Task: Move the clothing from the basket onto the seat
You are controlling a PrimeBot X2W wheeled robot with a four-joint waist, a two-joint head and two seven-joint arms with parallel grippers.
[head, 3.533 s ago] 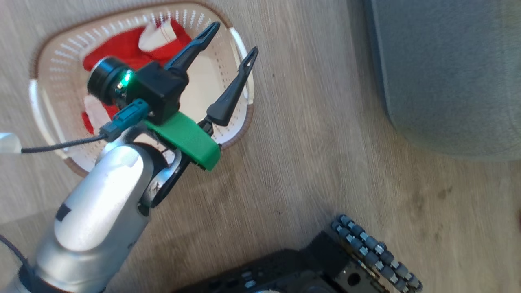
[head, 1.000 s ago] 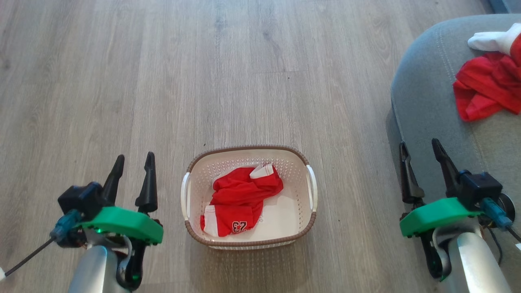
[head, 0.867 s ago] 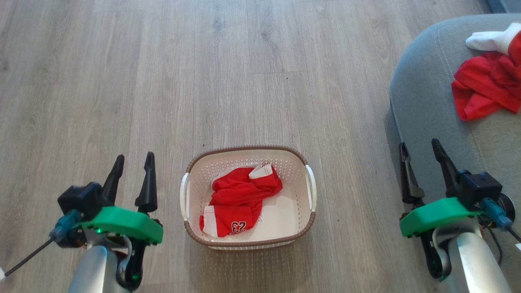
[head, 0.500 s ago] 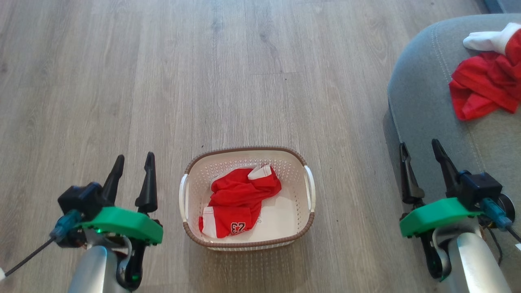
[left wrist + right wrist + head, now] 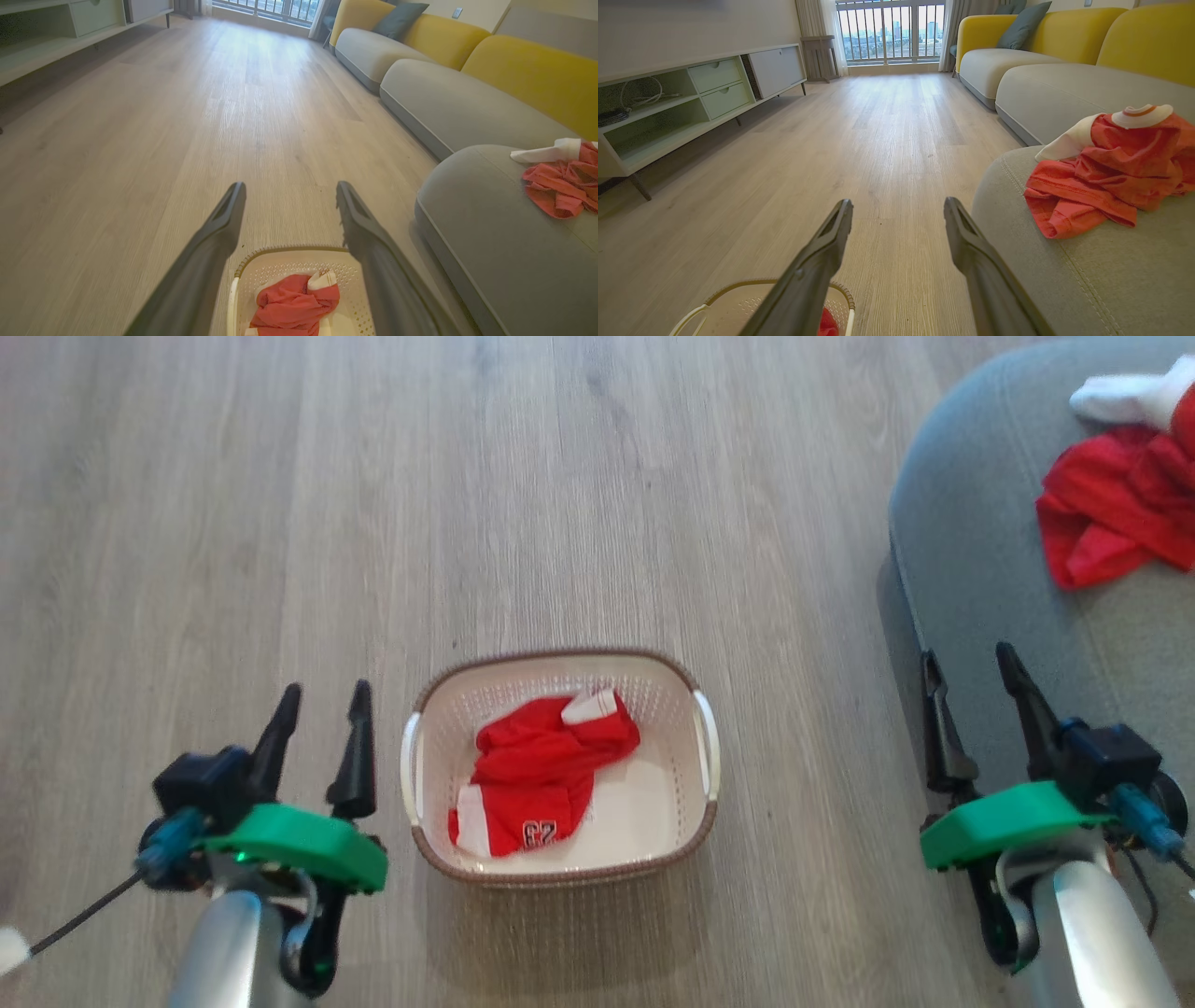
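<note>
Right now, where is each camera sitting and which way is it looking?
Head view: high up, looking down at the basket with red clothing and the seat's corner; left gripper and right gripper, both open, at the lower corners.
Left wrist view: low near the basket, facing along the floor toward the sofas; its two dark fingers show.
Right wrist view: low beside the seat, facing the window; its own fingers show.
Shared: both wrist views catch the basket's rim and the red garment on the seat.
</note>
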